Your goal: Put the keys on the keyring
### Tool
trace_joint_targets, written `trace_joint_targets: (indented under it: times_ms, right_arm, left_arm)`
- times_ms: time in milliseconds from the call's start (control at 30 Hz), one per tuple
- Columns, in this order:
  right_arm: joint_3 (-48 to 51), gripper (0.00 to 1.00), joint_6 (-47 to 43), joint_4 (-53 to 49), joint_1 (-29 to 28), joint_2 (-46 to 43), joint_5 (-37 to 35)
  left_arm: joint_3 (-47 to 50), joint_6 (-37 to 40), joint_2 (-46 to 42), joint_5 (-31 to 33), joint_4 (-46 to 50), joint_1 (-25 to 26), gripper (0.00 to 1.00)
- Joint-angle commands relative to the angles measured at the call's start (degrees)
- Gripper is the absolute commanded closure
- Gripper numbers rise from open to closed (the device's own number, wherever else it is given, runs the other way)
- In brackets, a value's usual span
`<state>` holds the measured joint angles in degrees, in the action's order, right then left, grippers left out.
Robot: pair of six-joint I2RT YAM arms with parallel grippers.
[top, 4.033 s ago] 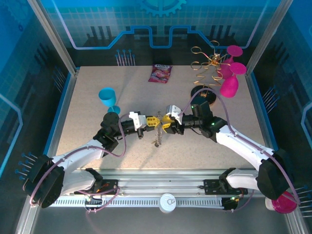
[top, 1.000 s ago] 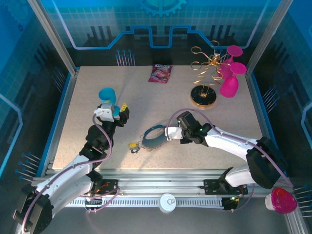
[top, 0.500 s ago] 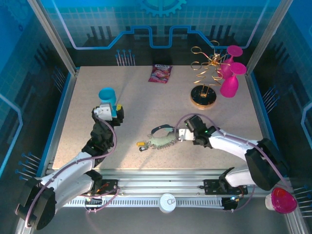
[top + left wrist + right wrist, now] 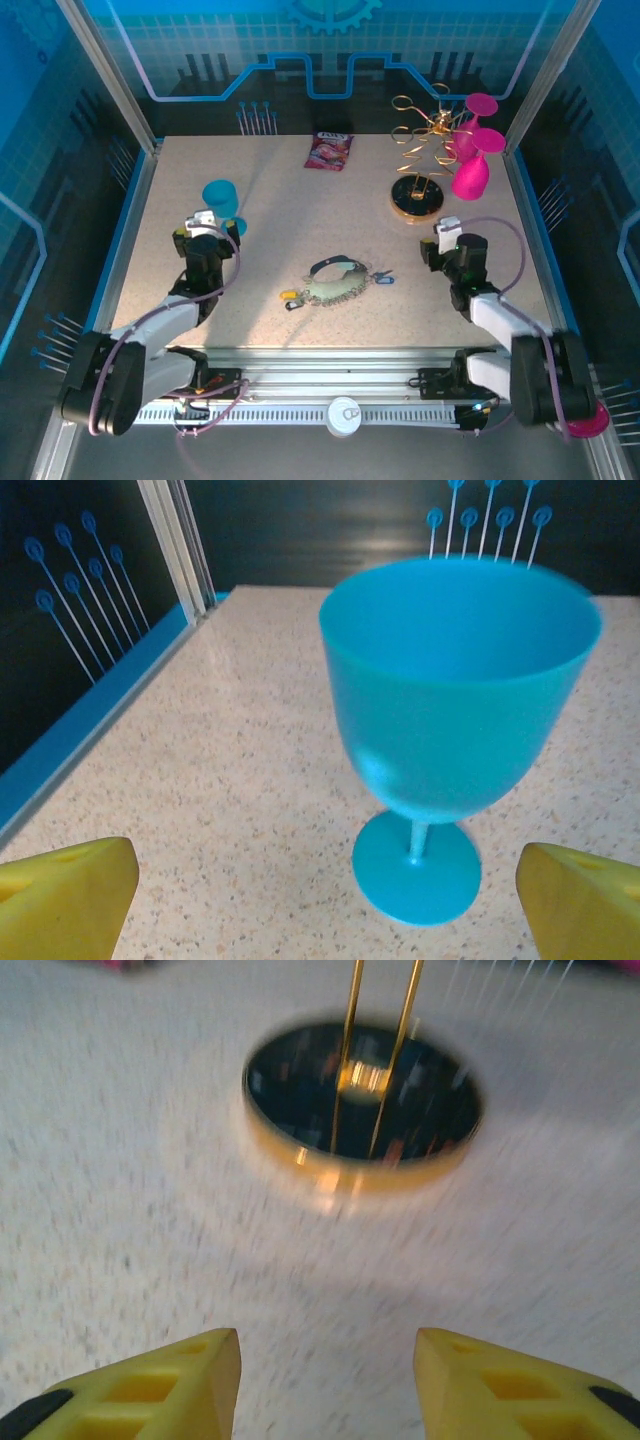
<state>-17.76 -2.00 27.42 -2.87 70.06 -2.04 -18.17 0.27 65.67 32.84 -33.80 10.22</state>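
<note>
Speckled beige tabletop (image 4: 300, 210) inside blue walls. At its near edge, two white-and-black arms, each over its own side.

On the left, the left gripper (image 4: 208, 222), facing the far side. In the left wrist view, yellow fingers (image 4: 70, 890) spread wide with nothing between them, gripping nothing.

On the right, the right gripper (image 4: 441, 238), likewise parted and empty. In the right wrist view, its fingers well apart and aimed at the rack's base.

Far right: a gold wire rack (image 4: 420, 140) of spiral loops on a round, dark, gold-rimmed base (image 4: 360, 1100), blurred in the wrist view. Just beside it, on its right, magenta plastic goblets (image 4: 470, 175).

Far left: a turquoise plastic goblet (image 4: 455, 710), upright, just ahead of the left gripper and not touched.

Near the far edge, a red snack packet (image 4: 330, 150), lying flat.

In the middle of the table, between the two grippers and well apart from both, a thin, floppy, dark bluish-grey keyring (image 4: 337, 265) with a beaded-chain stretch, lying flat.

At its left end, a tiny yellow-headed key (image 4: 290, 295); at its right end, a tiny blue-headed key (image 4: 385, 280). Too small to tell whether either is threaded on the loop.
</note>
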Motion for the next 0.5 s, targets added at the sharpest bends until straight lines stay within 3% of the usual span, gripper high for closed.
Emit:
trace_joint_targets:
  times_ms: [0, 100, 233, 300, 467]
  right_arm:
    - [-3.1, 0.54, 4.0, 11.9, -0.5, 4.6, 2.5]
    - [0.4, 0.53, -0.2, 26.6, -2.1, 9.7, -1.2]
    - [1.3, 0.52, -0.2, 39.0, -0.8, 19.9, 2.8]
    - [-0.9, 0.51, -0.4, 28.4, -0.2, 16.3, 4.5]
    - [-2.0, 0.5, 0.8, 29.6, 1.9, 18.3, 9.0]
  left_arm:
    - [2.2, -0.4, 4.4, -3.9, -7.5, -1.8, 0.02]
    - [2.0, 0.1, 6.4, -8.8, -10.6, -3.9, 0.02]
    - [0.0, 0.4, 9.5, -16.5, -11.4, -7.6, 0.02]
    - [-1.7, -0.4, 10.7, -19.7, -9.3, -8.7, 0.02]
    - [-1.2, 1.1, 18.5, -27.9, -19.3, -8.4, 0.02]
